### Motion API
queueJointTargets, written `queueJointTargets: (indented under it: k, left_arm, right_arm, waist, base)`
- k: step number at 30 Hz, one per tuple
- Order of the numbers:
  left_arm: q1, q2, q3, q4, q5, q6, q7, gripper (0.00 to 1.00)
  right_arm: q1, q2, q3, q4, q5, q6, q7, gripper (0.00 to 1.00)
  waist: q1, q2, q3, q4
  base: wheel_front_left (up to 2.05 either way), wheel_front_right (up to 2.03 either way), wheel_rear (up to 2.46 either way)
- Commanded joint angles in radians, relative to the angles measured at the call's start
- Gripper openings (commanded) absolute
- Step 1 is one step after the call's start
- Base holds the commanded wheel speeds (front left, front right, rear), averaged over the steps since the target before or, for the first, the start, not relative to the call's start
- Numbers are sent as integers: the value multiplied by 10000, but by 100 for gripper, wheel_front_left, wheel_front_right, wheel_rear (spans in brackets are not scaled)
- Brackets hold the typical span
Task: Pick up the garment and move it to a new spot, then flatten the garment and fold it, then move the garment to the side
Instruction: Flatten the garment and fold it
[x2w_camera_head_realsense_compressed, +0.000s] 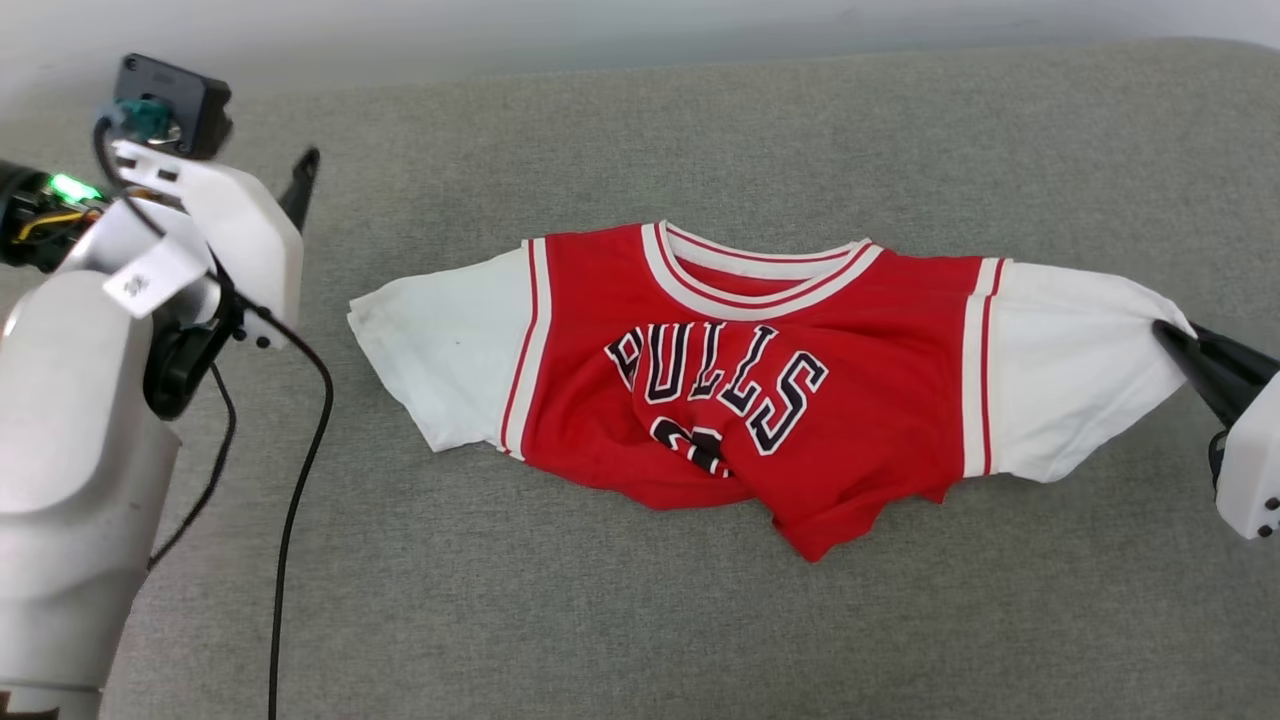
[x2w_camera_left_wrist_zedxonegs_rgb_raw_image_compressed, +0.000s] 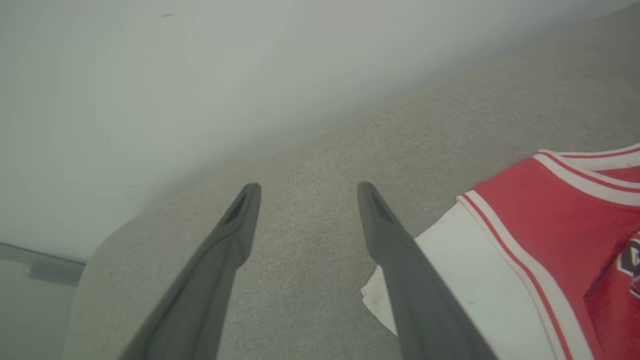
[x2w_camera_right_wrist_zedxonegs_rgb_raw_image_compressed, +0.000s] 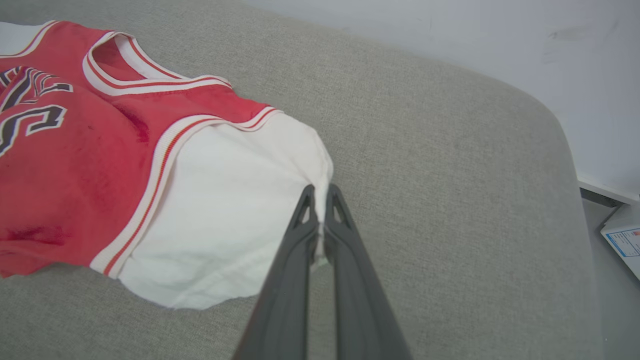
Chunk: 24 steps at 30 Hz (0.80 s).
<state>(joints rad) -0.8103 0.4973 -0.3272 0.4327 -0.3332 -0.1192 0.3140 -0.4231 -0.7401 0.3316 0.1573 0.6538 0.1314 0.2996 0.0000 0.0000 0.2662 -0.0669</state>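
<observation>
One sleeve edge of the garment (x2w_camera_head_realsense_compressed: 760, 380), crumpled on the grey fabric surface (x2w_camera_head_realsense_compressed: 700, 600), is pinched in the closed right gripper (x2w_camera_right_wrist_zedxonegs_rgb_raw_image_compressed: 318, 191); the left gripper (x2w_camera_left_wrist_zedxonegs_rgb_raw_image_compressed: 305, 187) is spread wide, empty. Cloth judged soft, light, limp; other sleeve hem should be taken.

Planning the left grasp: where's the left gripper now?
Upper left of the head view: the left gripper hangs open over the grey cushion, beside the outer edge of the garment's white left-side sleeve, holding nothing.

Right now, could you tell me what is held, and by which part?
The right gripper pinches the garment by its white sleeve edge; the left gripper holds nothing.
</observation>
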Motion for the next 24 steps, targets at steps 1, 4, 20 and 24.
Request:
queueJointTargets:
  k: [1, 4, 20, 24]
  left_arm:
    - [-186, 67, -96, 65, -207, -38, 349, 100]
    - [-453, 243, -539, 321, -985, -84, 1828, 100]
    - [-1703, 775, -3027, 1269, -3475, -99, 4986, 100]
    - [-1911, 831, -3460, 1711, -3643, -99, 5267, 100]
  right_arm:
    - [144, 99, -99, -92, -21, -14, 27, 0]
    - [362, 242, -327, -318, -132, -14, 165, 0]
    - [299, 542, -758, -986, -172, -14, 662, 0]
    - [139, 556, -684, -1070, -194, -14, 641, 0]
  waist:
    - [0, 0, 29, -43]
    - [0, 0, 116, -138]
    - [0, 0, 1178, -497]
    - [0, 0, 1454, -601]
  base:
    - [0, 0, 0]
    - [0, 0, 0]
    - [0, 0, 0]
    - [0, 0, 0]
